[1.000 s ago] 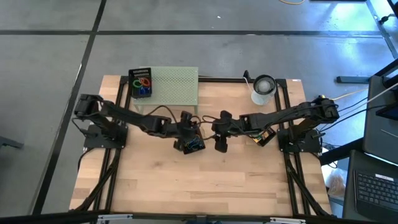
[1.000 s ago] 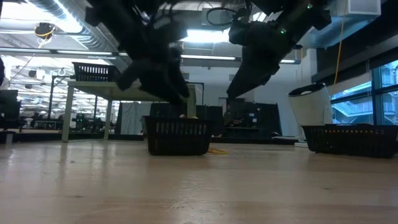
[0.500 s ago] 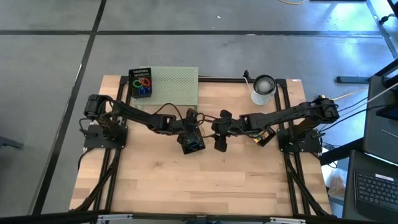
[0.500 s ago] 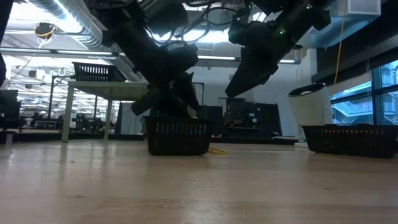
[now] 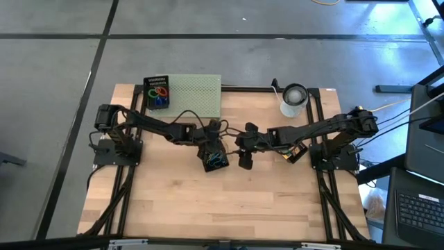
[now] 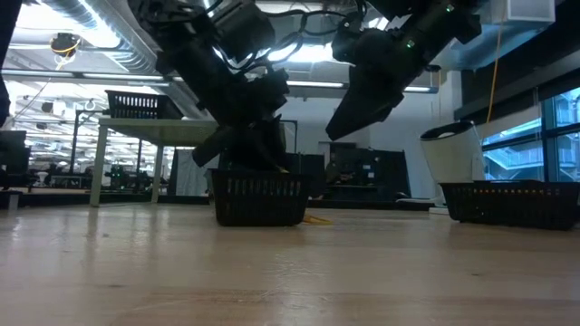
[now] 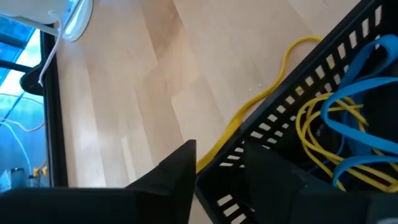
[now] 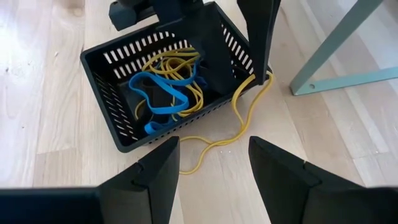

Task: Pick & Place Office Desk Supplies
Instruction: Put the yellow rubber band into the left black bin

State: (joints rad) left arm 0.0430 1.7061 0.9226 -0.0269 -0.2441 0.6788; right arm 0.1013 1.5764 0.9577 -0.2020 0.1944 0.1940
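A small black slotted basket [image 8: 112, 93] stands on the table's middle and holds blue [image 8: 158, 93] and yellow rubber bands. One yellow band [image 8: 239, 112] trails from the basket's wall onto the wood. My left gripper [image 7: 221, 149] is down at the basket [image 5: 216, 160]. One of its fingers [image 8: 258, 37] is outside the wall and the other is inside. My right gripper [image 8: 211, 162] hangs open above the table just right of the basket [image 6: 259, 197], holding nothing. My left gripper straddles the basket's wall [image 7: 233, 158] near a corner, slanting down from the table's left. One finger [image 7: 180, 177] is outside and one [image 7: 280, 183] inside. I cannot tell whether either finger touches the wall. The basket stands flat on the table.
A pale-green mesh stand [image 5: 194, 94] at the far left carries a black tray of coloured loop clips [image 5: 157, 92]. A white roll [image 5: 294, 99] stands at the far right. Another black slotted basket lies under the right arm. Bare wood lies toward the near edge.
My left gripper has sunk toward the basket and shifted a little toward the table's right, rolling slightly, so that its fingers now reach the basket's rim. The basket and my right gripper have stayed put.
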